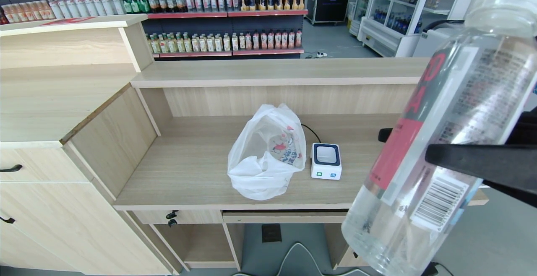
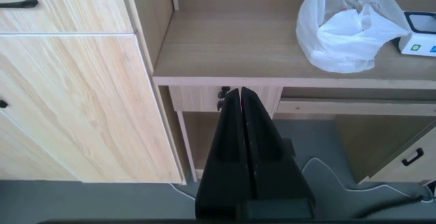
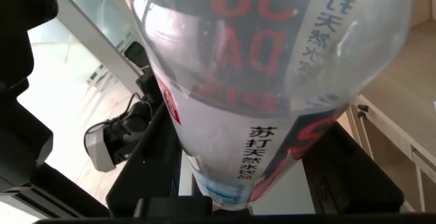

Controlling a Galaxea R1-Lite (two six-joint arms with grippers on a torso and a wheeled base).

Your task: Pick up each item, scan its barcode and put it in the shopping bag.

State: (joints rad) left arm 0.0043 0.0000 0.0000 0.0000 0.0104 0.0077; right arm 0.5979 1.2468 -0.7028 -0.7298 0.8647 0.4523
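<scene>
At the right of the frame the right tool [image 1: 403,144] grips a clear bottle [image 1: 457,100], tilted with its cap at upper right and its barcode [image 1: 440,198] facing up, away from the counter [image 1: 188,167]. Farther off, at centre, sits the scanner [image 1: 326,160], with the shopping bag [image 1: 266,154] just left of it.

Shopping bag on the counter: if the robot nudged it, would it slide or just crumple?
Probably crumple: the shopping bag looks like thin, wrinkled film, slumped on the counter. It looks lightly filled, so a push might also slide it.
</scene>
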